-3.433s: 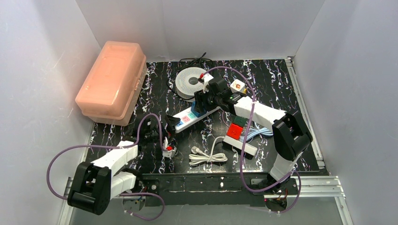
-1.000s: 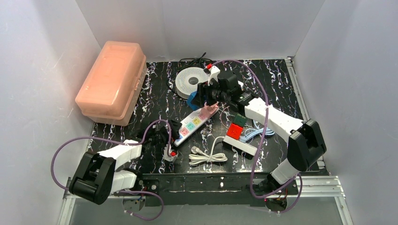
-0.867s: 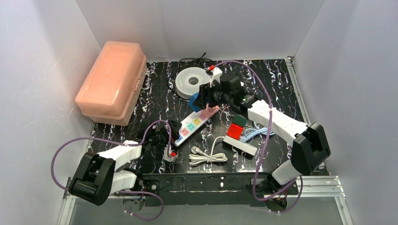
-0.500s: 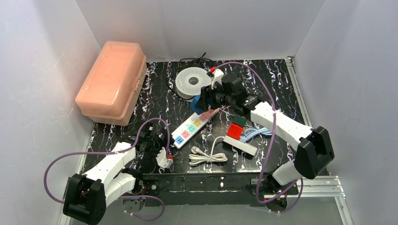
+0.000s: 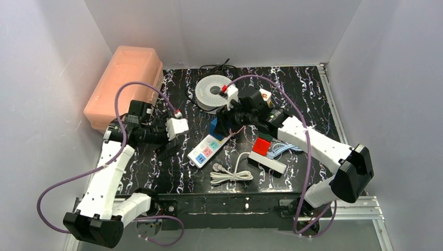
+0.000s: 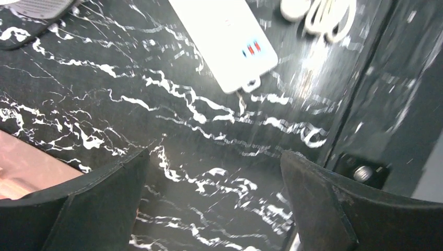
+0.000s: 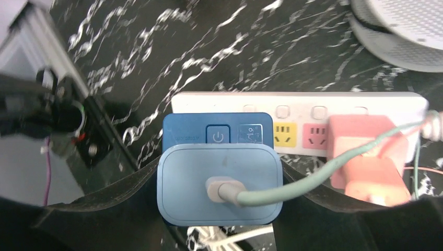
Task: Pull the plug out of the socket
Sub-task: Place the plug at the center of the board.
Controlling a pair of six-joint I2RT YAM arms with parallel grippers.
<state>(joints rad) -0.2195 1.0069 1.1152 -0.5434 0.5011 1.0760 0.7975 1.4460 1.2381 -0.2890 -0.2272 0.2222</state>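
Note:
The socket is a white power strip (image 5: 205, 150) (image 7: 360, 100) with coloured outlets, lying slantwise mid-table. My right gripper (image 5: 219, 127) (image 7: 219, 194) is shut on a blue plug (image 7: 219, 183) with a pale green cable, a finger pressed against each side. The plug sits over the strip's end, above a darker blue block with a power button (image 7: 217, 133); I cannot tell whether its pins are in the socket. A pink plug (image 7: 365, 157) sits further along the strip. My left gripper (image 5: 168, 148) (image 6: 209, 204) hangs open over bare table left of the strip, nothing between its fingers.
A pink lidded box (image 5: 125, 89) stands at the back left. A white round spool (image 5: 211, 91) lies behind the right gripper. A coiled white cable (image 5: 232, 172) and a white bar with a red cube (image 5: 262, 145) just behind it lie near the front. White walls enclose the table.
My left arm has risen from the front edge and swung back and left, its gripper still open. The right gripper has shifted slightly toward the front with the plug, and the strip has slid with it.

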